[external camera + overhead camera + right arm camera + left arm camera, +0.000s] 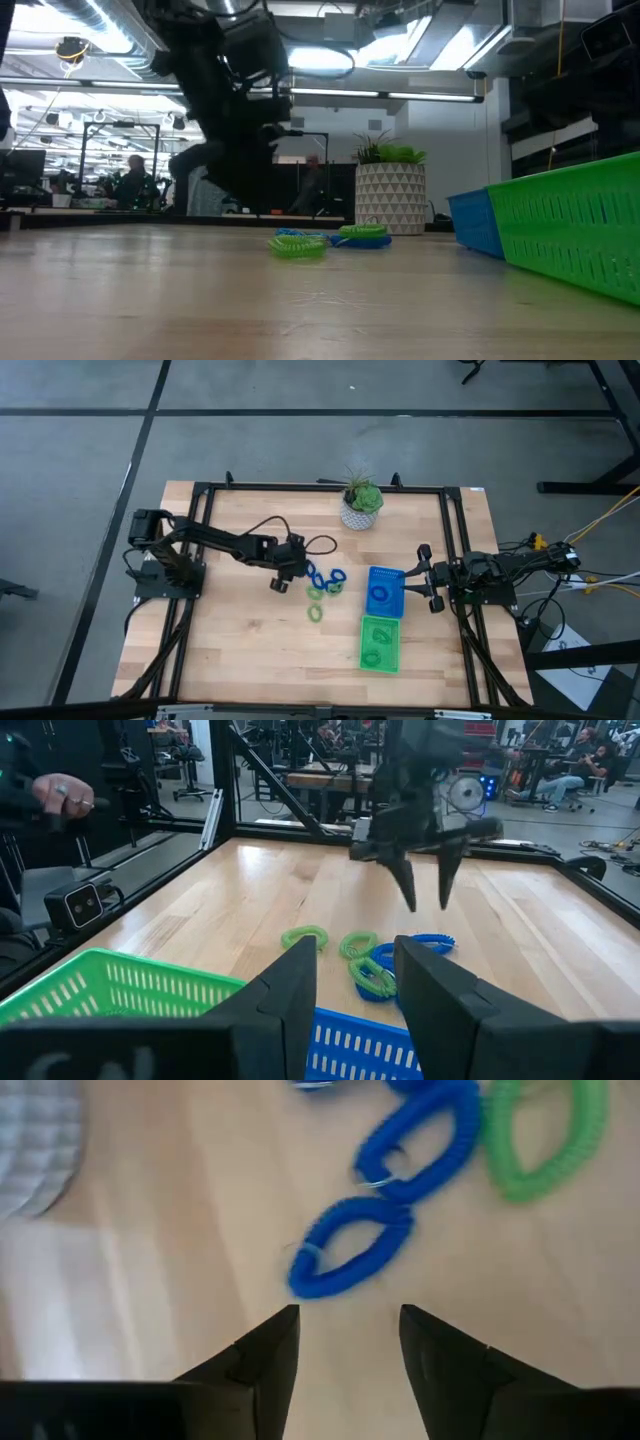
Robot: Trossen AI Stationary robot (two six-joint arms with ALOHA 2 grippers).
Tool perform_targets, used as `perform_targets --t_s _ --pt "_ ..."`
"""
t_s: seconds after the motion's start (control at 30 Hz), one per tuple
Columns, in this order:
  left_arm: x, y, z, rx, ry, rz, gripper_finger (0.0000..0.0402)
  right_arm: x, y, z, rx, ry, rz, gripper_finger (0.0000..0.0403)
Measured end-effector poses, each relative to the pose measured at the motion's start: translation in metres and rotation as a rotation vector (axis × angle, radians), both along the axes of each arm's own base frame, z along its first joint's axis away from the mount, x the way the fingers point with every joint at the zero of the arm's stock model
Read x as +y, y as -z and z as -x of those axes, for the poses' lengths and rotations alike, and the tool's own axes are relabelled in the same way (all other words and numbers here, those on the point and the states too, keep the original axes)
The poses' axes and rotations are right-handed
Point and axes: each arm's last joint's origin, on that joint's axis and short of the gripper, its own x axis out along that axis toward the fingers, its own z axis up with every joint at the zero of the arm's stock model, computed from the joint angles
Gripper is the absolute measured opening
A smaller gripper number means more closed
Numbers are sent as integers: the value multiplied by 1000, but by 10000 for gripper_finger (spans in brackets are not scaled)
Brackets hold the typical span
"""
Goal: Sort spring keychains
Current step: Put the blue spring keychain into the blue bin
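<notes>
Left jaws apart left of blue keychain

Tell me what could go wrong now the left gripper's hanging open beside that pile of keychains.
1. The blue keychain beside the open left gripper touches a second blue one, so a grab might lift both.
2. Green keychains overlap blue ones in the pile; one could tangle and land in the blue tray.

Two trays; one potted plant; keychains clustered, uncountable.
</notes>
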Motion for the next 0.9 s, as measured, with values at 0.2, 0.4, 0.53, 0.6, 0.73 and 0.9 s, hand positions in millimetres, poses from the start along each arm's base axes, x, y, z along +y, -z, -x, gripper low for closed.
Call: perform_targets --t_s 0.2,0.4,0.53,0.6,0.73,0.9 --pt "-3 21 -4 89 142 -21 159 0 0 0 0 0 0 136" --pt "-7 26 -7 111 184 -101 150 0 0 0 0 0 0 136" --pt "-12 25 -8 118 197 -177 144 0 0 0 0 0 0 136" --pt "-15 25 -8 124 226 -224 142 0 0 0 0 0 0 136" --pt "-19 22 -14 73 298 -258 141 0 0 0 0 0 0 136" --pt "-19 20 -18 18 319 -240 141 0 0 0 0 0 0 136"
